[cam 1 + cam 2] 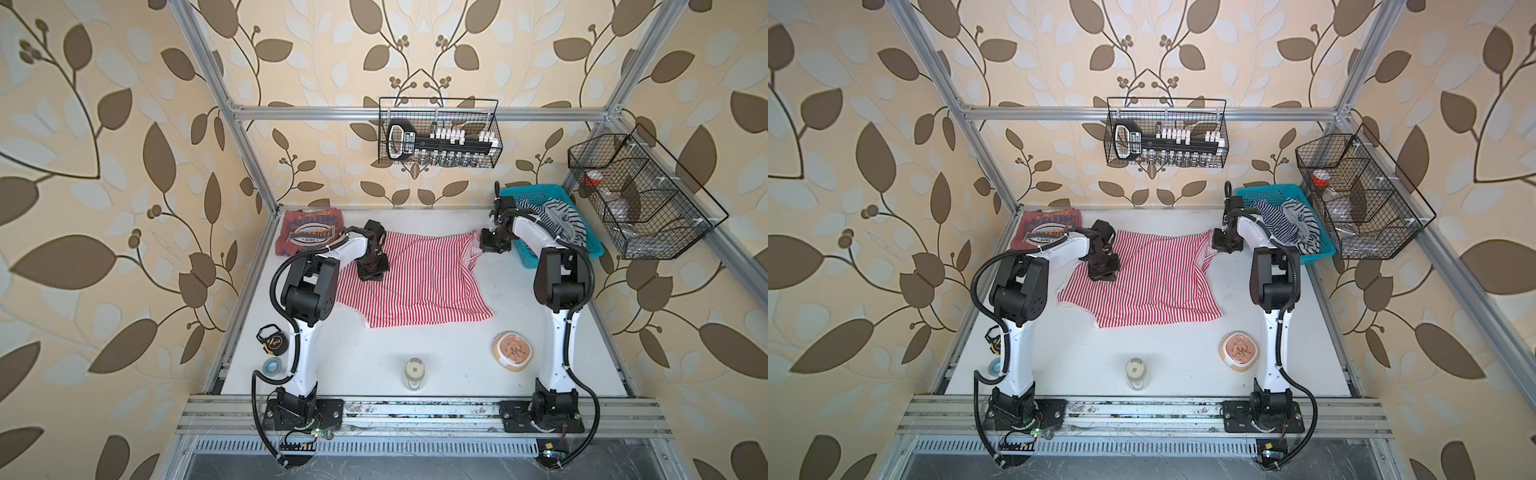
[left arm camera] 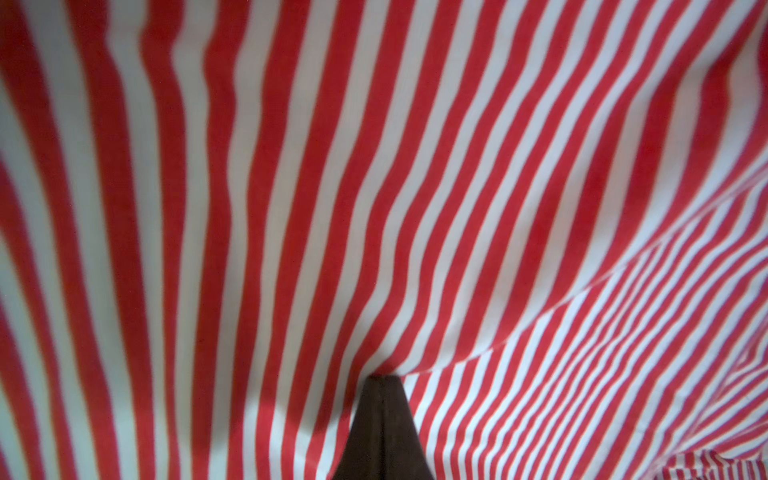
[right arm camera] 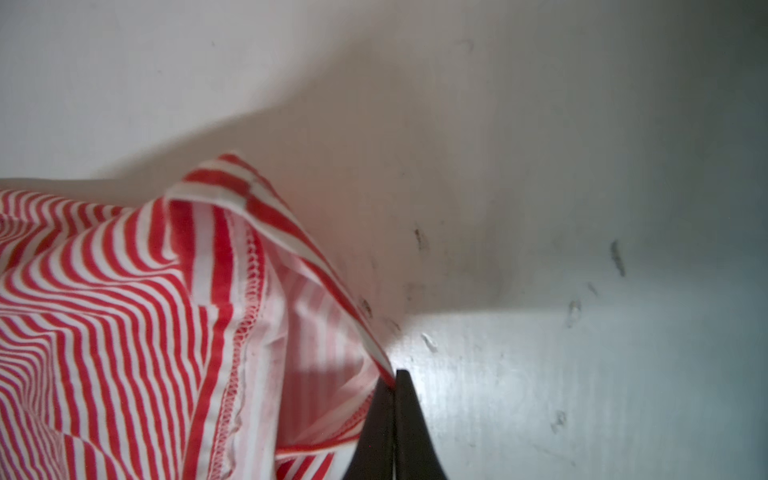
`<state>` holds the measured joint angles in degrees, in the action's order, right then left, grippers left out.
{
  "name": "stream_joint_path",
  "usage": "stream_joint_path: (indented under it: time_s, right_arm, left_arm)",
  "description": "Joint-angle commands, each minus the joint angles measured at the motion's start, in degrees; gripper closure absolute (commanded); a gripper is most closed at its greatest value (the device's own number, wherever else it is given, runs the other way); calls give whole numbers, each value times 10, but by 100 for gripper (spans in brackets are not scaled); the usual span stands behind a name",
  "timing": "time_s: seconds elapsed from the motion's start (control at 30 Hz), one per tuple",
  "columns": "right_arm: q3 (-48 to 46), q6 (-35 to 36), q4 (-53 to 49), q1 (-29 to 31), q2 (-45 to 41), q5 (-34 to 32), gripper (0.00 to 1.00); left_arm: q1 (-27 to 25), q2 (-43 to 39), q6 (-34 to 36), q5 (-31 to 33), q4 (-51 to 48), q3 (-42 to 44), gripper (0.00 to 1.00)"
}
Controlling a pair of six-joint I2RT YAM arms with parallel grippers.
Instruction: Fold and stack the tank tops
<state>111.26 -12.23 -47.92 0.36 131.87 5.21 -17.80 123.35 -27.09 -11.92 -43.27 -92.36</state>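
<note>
White table (image 1: 415,353), leafy wallpaper (image 1: 124,124); left hand (image 2: 382,380) pinches striped tank top (image 1: 424,282) at nine o'clock, right hand (image 3: 394,376) clamps its two o'clock corner.

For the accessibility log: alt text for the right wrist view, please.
The right gripper, jaws shut, pinches a hemmed edge of the red-and-white striped tank top. Behind it lies a scuffed white table.

The red-and-white striped cloth tank top (image 3: 104,311) is soft, matt knit, its overlocked hem rougher. My right hand (image 3: 395,376) looks dark, smooth, matt plastic. The white counter (image 3: 540,395) is smooth, faintly sheened, scuffed grey. The turquoise latticed basket (image 1: 536,192) is hard plastic.
</note>
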Motion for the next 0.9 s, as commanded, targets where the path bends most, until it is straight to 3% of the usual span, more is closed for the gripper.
stream_joint_path:
  time_s: [0.0, 0.33, 0.43, 0.5, 0.6, 0.87]
  right_arm:
    - [21, 29, -33, -12, -30, -21, 100]
    - [72, 45, -62, -27, -10, -27, 98]
    - [80, 46, -72, -28, -7, -27, 83]
    - [58, 43, -62, -26, -24, -12, 71]
    - [-23, 35, -3, -15, -80, 10, 63]
    - [-114, 25, 34, 37, -126, 46, 63]
  left_arm:
    - [15, 52, -4, 53, -26, 24, 100]
    - [16, 65, -4, 53, -25, 21, 100]
    - [16, 65, -5, 50, -24, 21, 100]
    - [16, 65, -5, 49, -23, 20, 100]
    - [16, 65, -5, 45, -23, 18, 100]
    - [15, 62, -6, 37, -21, 17, 100]
